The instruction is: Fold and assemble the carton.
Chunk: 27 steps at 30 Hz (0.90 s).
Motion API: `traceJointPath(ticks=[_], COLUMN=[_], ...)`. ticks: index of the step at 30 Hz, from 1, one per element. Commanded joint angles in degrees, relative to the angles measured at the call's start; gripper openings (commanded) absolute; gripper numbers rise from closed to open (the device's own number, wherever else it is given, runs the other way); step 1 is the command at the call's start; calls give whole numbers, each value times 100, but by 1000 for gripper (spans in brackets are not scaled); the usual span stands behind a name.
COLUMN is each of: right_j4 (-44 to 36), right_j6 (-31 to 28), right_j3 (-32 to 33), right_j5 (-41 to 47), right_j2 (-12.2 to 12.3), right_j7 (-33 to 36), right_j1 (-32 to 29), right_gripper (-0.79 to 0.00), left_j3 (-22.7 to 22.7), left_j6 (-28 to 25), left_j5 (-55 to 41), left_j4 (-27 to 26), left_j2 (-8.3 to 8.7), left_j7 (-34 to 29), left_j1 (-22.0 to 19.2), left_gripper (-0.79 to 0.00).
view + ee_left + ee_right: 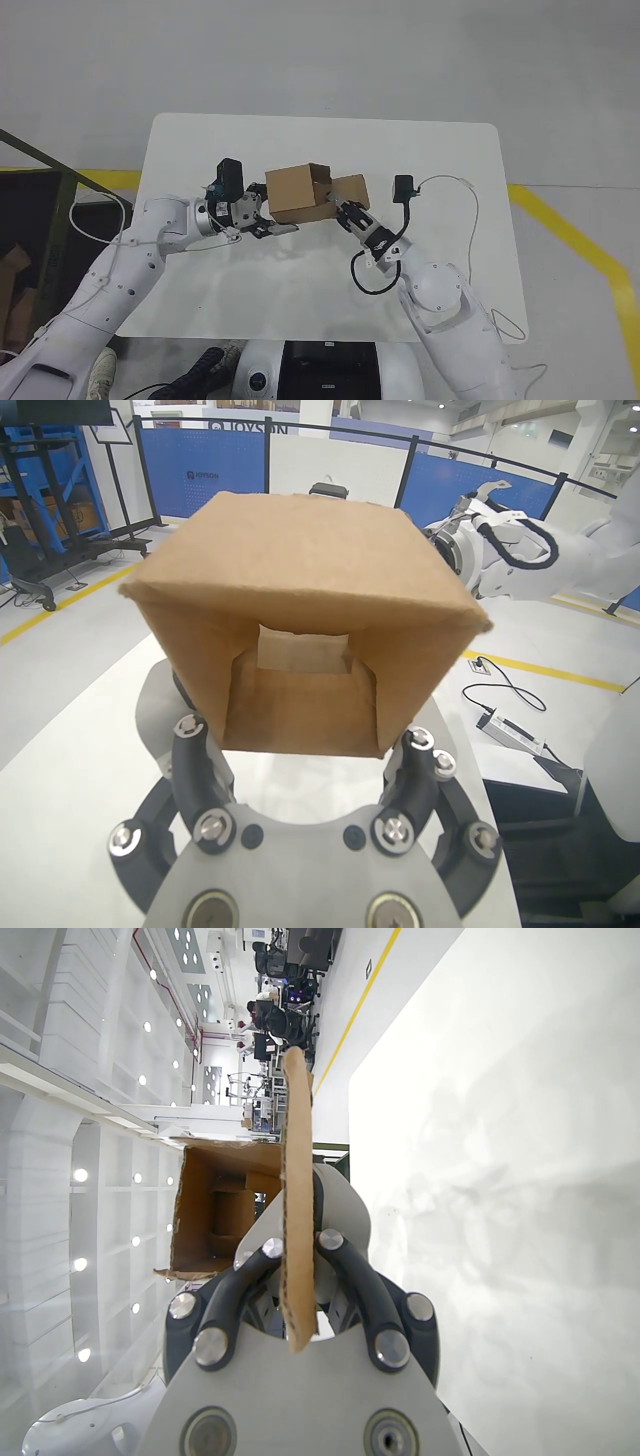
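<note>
The brown carton (299,190) is held above the white table (200,150), erected into a box shape. In the left wrist view the carton (305,600) shows an open end and inner flaps folded at its far end. My left gripper (302,745) is open, its fingers (187,745) spread on either side of the carton's near lower edge. My right gripper (299,1248) is shut on one outer flap (297,1188), seen edge-on, with the carton's body (210,1208) beyond it. From above, my right gripper (345,212) sits at the carton's right flap (350,187).
A small black camera (404,187) with a white cable is mounted on my right wrist, right of the carton. A power adapter (510,732) with its cord lies near the table's edge. A dark bin (20,260) with cardboard stands on the floor at the left.
</note>
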Motion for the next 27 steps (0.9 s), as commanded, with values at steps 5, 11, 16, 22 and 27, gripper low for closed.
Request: traceJointPath(ticks=[5,11,16,22,27], right_j4=[-5,4,24,28,17], right_j6=[13,30,37,59,61], right_j3=[-20,-46,-40,-2,93], right_j5=[6,0,37,41,57], right_j2=[9,15,18,29,45], right_j7=[3,-10,-73,-101,-157], right_j1=[17,47,72,97,88], right_gripper=[-785,-785,-646,-526,-499], left_j3=[-1,-4,-14,-35,-63], left_j6=[0,0,0,0,0], left_j5=[-50,-87,-122,-117,-84], left_j4=[-2,-4,-2,3,5], left_j2=[0,1,6,29,58], left_j7=[-21,-40,-27,15,50], left_j1=[13,18,35,85,123], left_gripper=[-409,-425,-425,-428,-431])
